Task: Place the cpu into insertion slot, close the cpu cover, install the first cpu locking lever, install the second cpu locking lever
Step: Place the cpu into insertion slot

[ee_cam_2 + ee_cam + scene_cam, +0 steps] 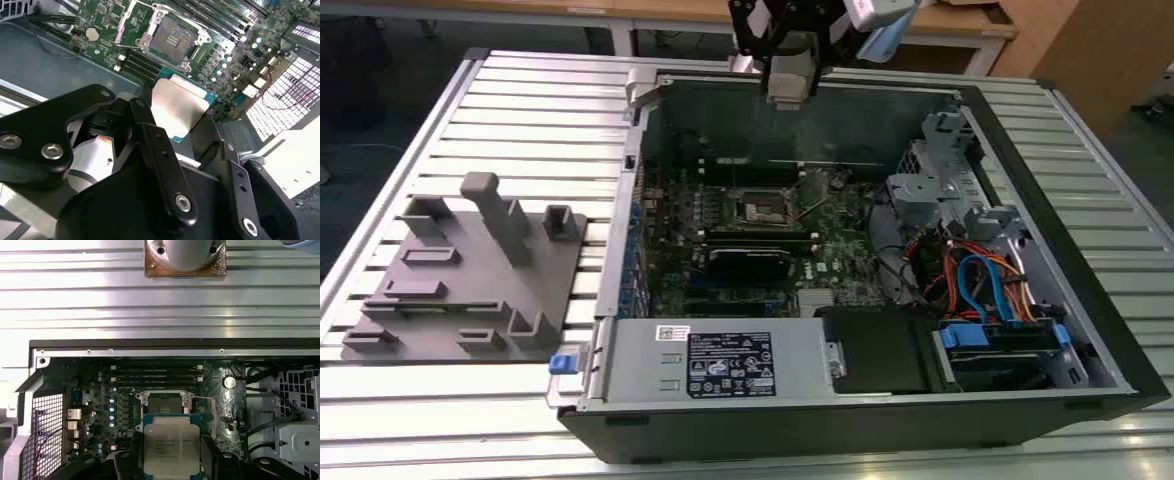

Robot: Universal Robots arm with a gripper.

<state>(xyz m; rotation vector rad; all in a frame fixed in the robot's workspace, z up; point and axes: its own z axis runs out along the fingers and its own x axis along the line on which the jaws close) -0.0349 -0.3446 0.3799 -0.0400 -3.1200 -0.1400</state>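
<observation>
We see the end effector [179, 119] clenched on the cpu [167, 447], its fingers pressing two opposite edges. It holds the chip in the air above the open computer case [881, 440] on the bench, well clear of the empty insertion slot [165, 402].

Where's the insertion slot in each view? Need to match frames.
Exterior view: insertion slot at the green board's centre.
First wrist view: insertion slot just beyond the held cpu.
Second wrist view: insertion slot beyond the cpu too.
Shared landmark: long memory slots beside it.
</observation>
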